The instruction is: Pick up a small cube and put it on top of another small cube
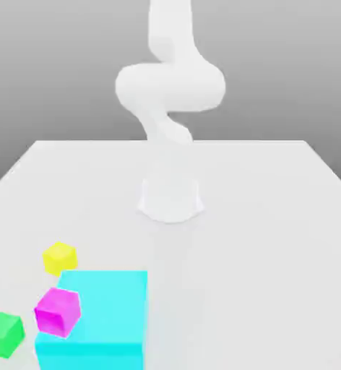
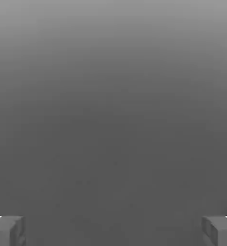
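Exterior view: magenta cube (image 1: 57, 311) overlaps big cyan block (image 1: 94, 318).

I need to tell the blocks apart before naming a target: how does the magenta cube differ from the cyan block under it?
The magenta cube is small; the cyan block is far larger. The magenta cube sits turned at an angle; the cyan block sits square to the exterior view. The magenta cube rests on the cyan block, the cyan block on the white table.

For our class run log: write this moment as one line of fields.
stage: before pick | gripper: open, holding nothing | yellow cube, green cube: apart on table | magenta cube: on cyan block | stack: none
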You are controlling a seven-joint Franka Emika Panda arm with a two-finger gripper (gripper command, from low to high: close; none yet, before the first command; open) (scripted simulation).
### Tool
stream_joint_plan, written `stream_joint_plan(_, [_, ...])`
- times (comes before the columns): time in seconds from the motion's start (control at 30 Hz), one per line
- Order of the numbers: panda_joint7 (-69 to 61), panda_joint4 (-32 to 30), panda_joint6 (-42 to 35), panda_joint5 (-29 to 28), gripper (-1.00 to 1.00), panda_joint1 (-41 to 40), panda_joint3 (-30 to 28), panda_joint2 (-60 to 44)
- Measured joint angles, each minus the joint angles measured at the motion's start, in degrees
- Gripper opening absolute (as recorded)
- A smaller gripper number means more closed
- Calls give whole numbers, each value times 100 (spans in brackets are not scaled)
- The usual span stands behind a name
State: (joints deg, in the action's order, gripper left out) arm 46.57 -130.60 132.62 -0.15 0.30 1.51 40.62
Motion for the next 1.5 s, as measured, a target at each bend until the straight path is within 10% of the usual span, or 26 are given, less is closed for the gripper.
stream_joint_plan(1.23, [1865,1768,1561,-1419,0,1644,1111,-7730])
stream_joint_plan(1.27, [1894,1807,1672,-1460,-100,1685,1062,-7884])
stream_joint_plan(1.5, [1885,1810,1682,-1448,-100,1692,1057,-7895])
